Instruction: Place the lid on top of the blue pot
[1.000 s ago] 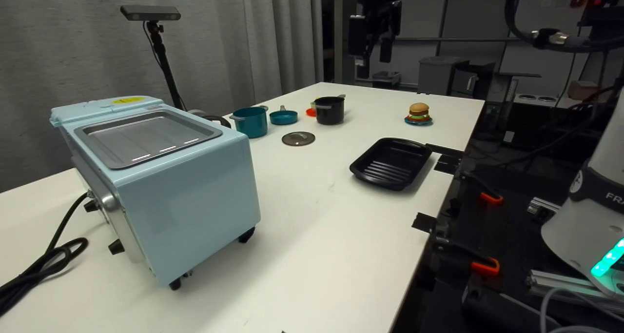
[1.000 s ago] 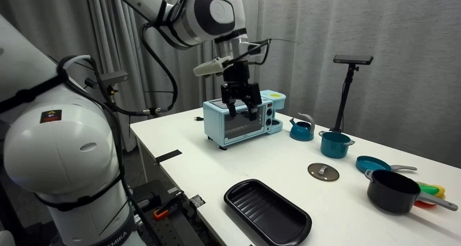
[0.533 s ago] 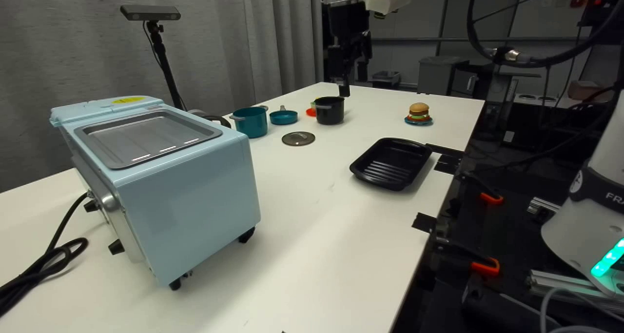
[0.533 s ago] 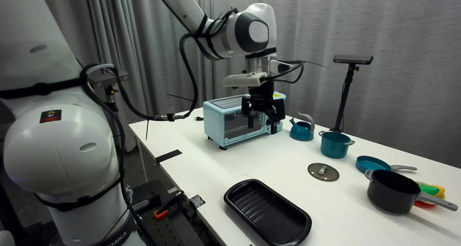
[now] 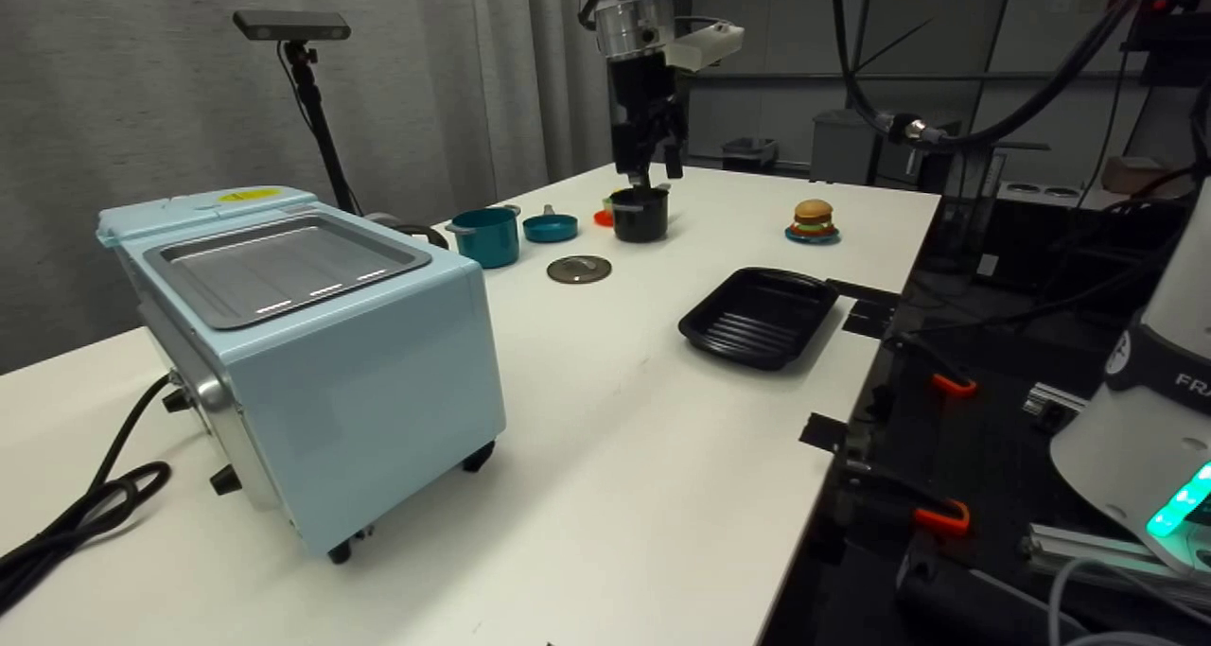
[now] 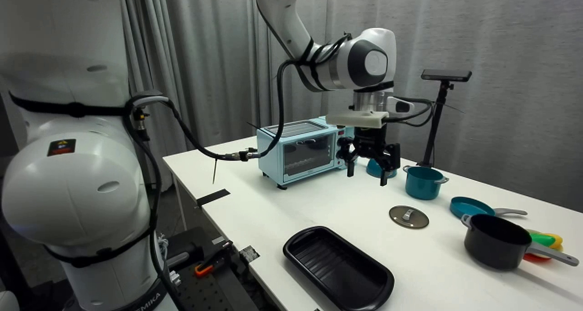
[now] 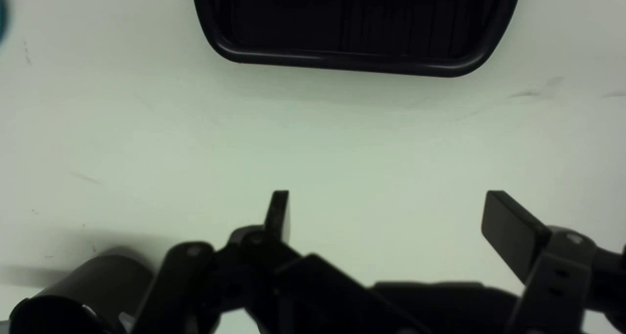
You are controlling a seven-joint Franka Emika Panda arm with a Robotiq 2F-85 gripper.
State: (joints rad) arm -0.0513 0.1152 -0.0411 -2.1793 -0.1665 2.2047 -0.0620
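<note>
We see the gripper [image 6: 367, 174] hanging above the white table [image 6: 268, 211], pointing down, its two fingers [image 7: 513, 236] spread wide, with pale tabletop showing through the gap in the wrist view. In both exterior views the smoky, grey-handled round lid [image 6: 403, 219] lies flat on the table, apart from the gripper. We find it between the teal two-handled pot [image 6: 422, 186], which stands upright with its lid off, and the black ribbed baking tray [image 6: 339, 270]. Near the pot we make out a teal frying pan [image 6: 469, 207], then a black saucepan [image 6: 494, 247] with colourful pieces [image 6: 545, 240] partly hidden behind it. To the pot's other side sit a teal kettle [image 6: 374, 170], half covered by the gripper from our angle, and a light-blue toaster oven [image 6: 298, 165]. In an exterior view we also spot a toy hamburger [image 5: 812, 213] on a small blue plate [image 5: 812, 237].
</note>
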